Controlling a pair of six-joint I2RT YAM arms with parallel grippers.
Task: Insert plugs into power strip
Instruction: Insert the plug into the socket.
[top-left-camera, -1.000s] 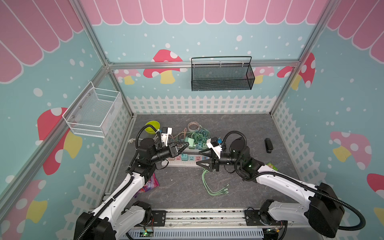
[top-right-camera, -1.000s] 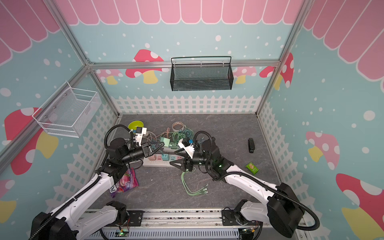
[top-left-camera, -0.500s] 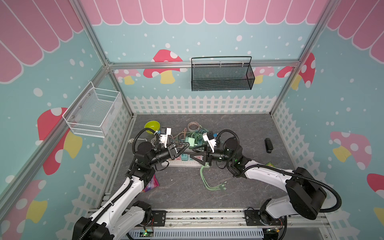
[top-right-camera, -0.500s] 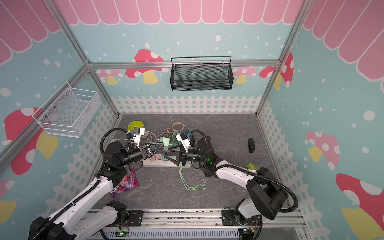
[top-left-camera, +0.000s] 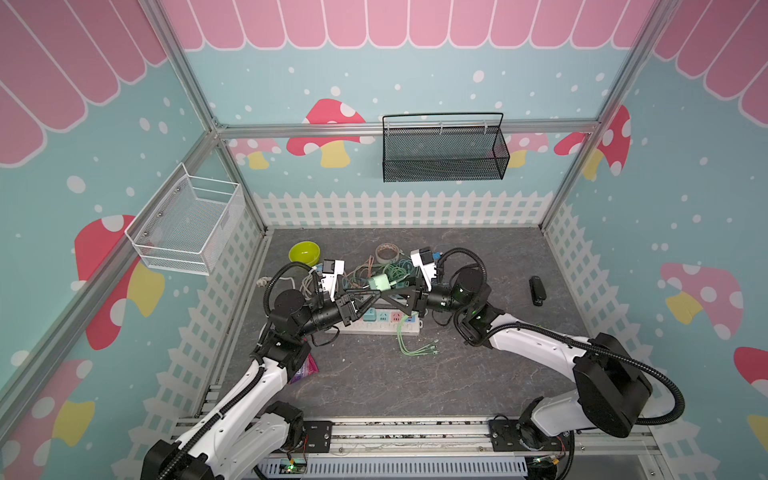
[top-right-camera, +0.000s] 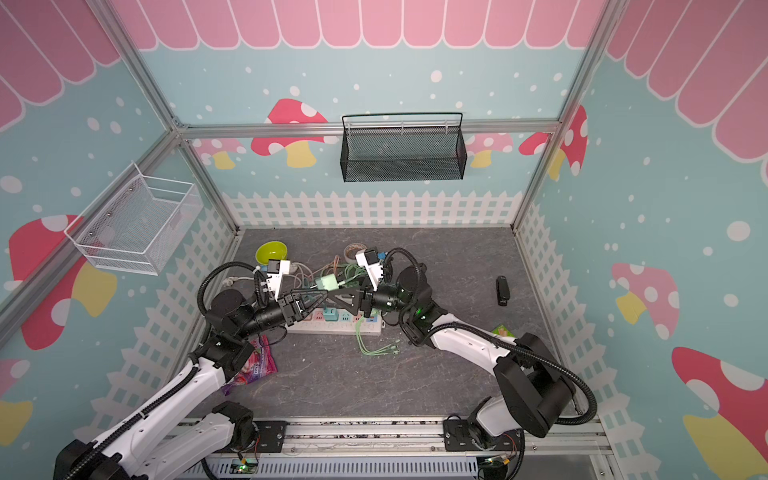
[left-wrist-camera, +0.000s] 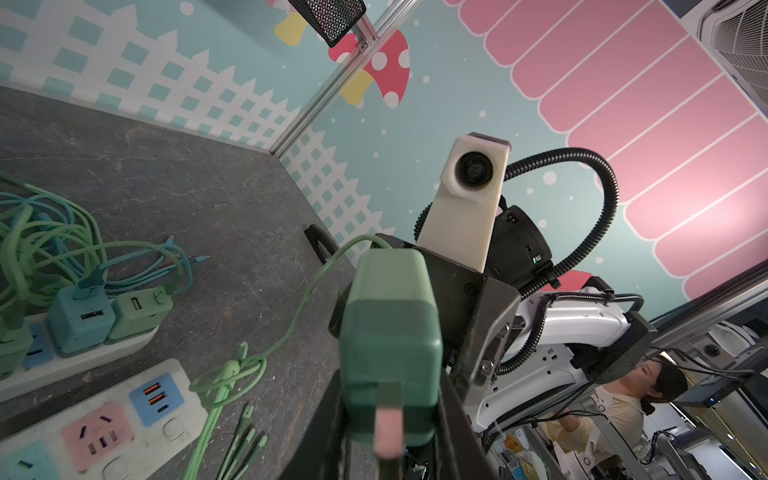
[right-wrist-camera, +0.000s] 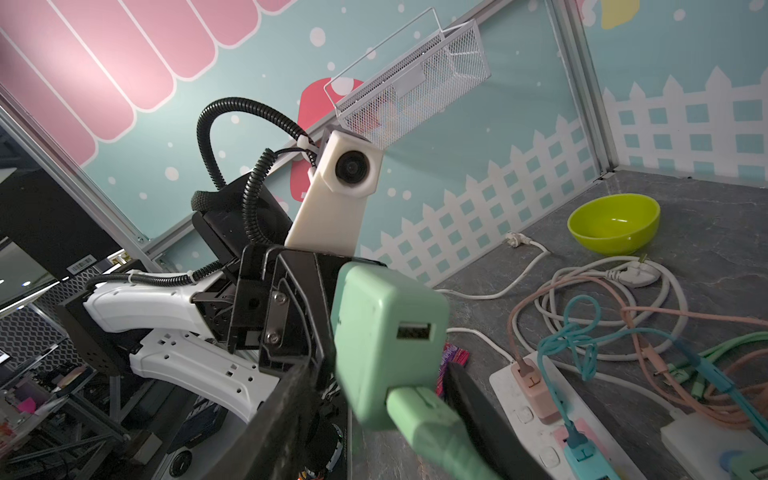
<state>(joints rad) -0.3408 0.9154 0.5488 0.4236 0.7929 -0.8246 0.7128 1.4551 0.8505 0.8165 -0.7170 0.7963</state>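
Evidently we are at a hand-to-hand regrasp: the mint green plug (top-left-camera: 379, 283) hangs in the air over the power strip (top-left-camera: 376, 329), between the two arms, with the left gripper (top-left-camera: 372, 296) clamped tight on its body and the right gripper (top-left-camera: 392, 296) meeting it from the opposite side. From the right wrist we see the right jaws standing on either side of the plug's cable end, yet we cannot tell whether they pinch it or merely flank it. We judge the plug is held up here, clear of the strip, because its present grip suits no socket. In the left wrist view its prongs (left-wrist-camera: 388, 432) point back toward the left wrist, while the face with the USB port (right-wrist-camera: 413, 331) and the mint cable (right-wrist-camera: 432, 424) looks toward the right wrist. So its prong-to-port axis lies roughly level, along the line between the two grippers, not down at the sockets. We reckon the prongs must turn downward before it can go in. On the power strip a pink socket (left-wrist-camera: 97, 436) sits free; behind it a teal plug (left-wrist-camera: 79, 320) and a second mint plug (left-wrist-camera: 139, 309) are seated in a second strip (left-wrist-camera: 83, 365).
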